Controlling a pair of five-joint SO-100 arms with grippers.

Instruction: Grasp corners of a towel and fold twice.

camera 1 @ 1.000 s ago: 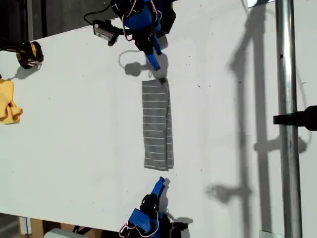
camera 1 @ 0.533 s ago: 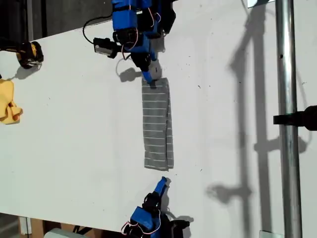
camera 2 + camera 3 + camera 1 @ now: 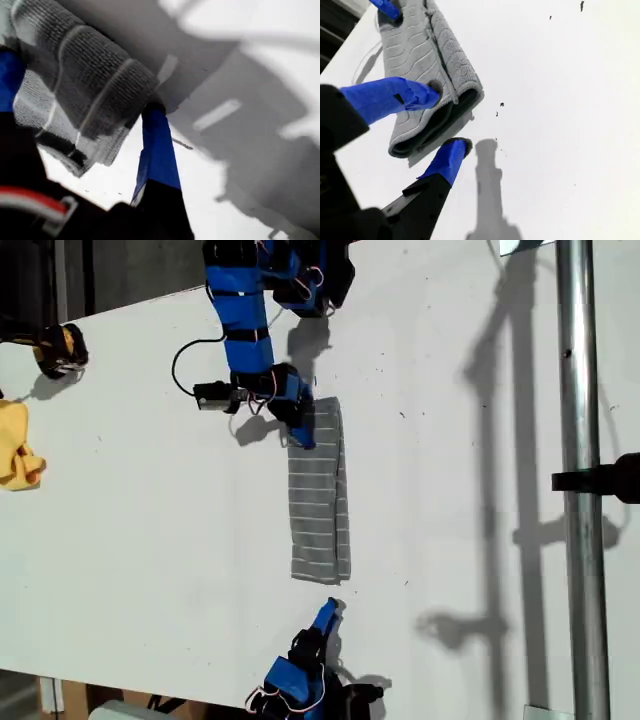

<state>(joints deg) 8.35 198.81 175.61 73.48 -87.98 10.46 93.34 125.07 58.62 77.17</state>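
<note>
Over the last second my first tool [image 3: 300, 430] has come off the bare worktop [image 3: 150, 540] beyond the towel [image 3: 320, 500] and down onto the cloth's end nearer the worktop edge at the top of the exterior view, at the corner on the exterior view's left. Its wrist view shows the fingers on either side of a bunched, thick corner of cloth, but I cannot tell whether they have clamped. The towel itself has not shifted: it lies mid-worktop as a narrow doubled strip, so I judge one fold done and the second about to begin. My second tool [image 3: 325, 612] has barely moved; it is half open at the opposite end, one fingertip [image 3: 432, 92] over the cloth, the other on the worktop just beside it, gripping nothing.
</note>
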